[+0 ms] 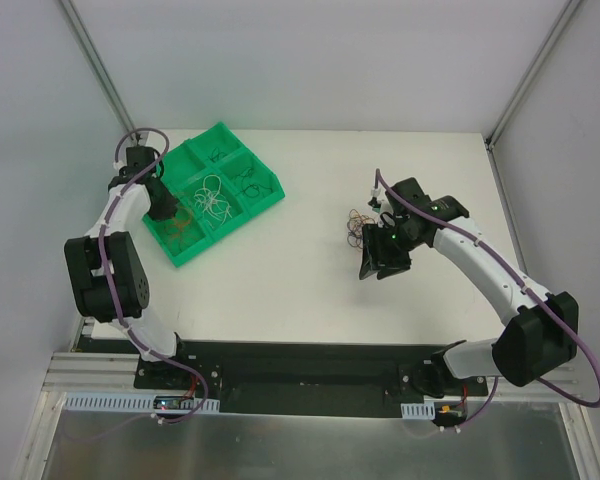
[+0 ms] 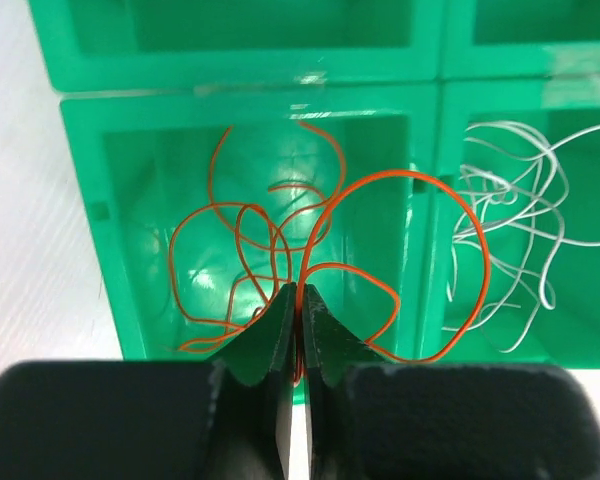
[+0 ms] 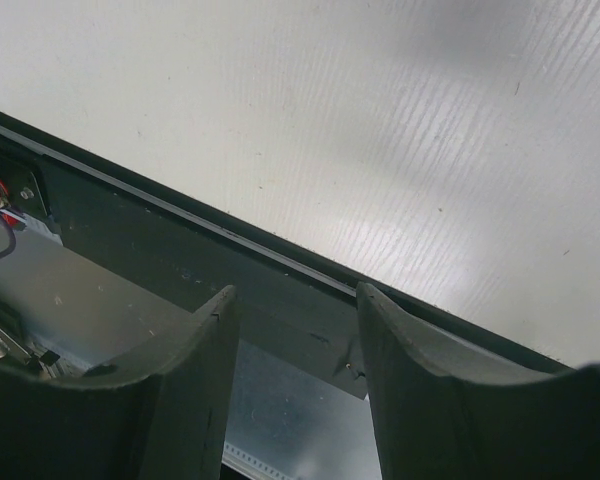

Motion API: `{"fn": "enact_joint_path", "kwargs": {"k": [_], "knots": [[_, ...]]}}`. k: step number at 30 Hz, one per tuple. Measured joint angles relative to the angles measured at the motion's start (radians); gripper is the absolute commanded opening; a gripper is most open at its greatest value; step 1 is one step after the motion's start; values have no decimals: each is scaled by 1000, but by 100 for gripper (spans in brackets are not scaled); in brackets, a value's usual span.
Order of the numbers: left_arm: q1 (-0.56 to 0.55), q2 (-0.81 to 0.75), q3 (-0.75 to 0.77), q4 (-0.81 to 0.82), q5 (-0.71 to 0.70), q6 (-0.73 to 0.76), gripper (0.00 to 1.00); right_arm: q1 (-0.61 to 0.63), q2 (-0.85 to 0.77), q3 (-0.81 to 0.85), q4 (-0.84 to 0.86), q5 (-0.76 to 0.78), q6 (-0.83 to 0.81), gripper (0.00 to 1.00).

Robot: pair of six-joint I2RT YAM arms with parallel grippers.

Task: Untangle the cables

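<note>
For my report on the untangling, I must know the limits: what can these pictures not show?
- Top view: clump too small to trace single wires.
- Left wrist view: white wires cut off by the right edge.
- Right wrist view: right pincer faces the table edge; clump not in frame.

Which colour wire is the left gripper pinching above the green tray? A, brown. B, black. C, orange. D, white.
C: the left gripper is shut on an orange wire over a compartment of the green tray; the white wires lie loose in the next one.
</note>
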Motion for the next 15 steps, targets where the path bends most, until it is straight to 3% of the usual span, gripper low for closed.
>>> {"fn": "enact_joint_path", "kwargs": {"k": [6, 10, 13, 15], "knots": [[2, -2, -14, -29, -35, -75, 14, 0, -2, 0, 0, 0, 0, 52], [4, -11, -13, -46, -66, -105, 32, 0, -2, 0, -1, -1, 0, 52], [8, -29, -11, -66, -99, -124, 52, 0, -2, 0, -1, -6, 1, 52], [8, -53, -11, -79, -132, -138, 58, 0, -2, 0, -1, -11, 2, 52]]}}
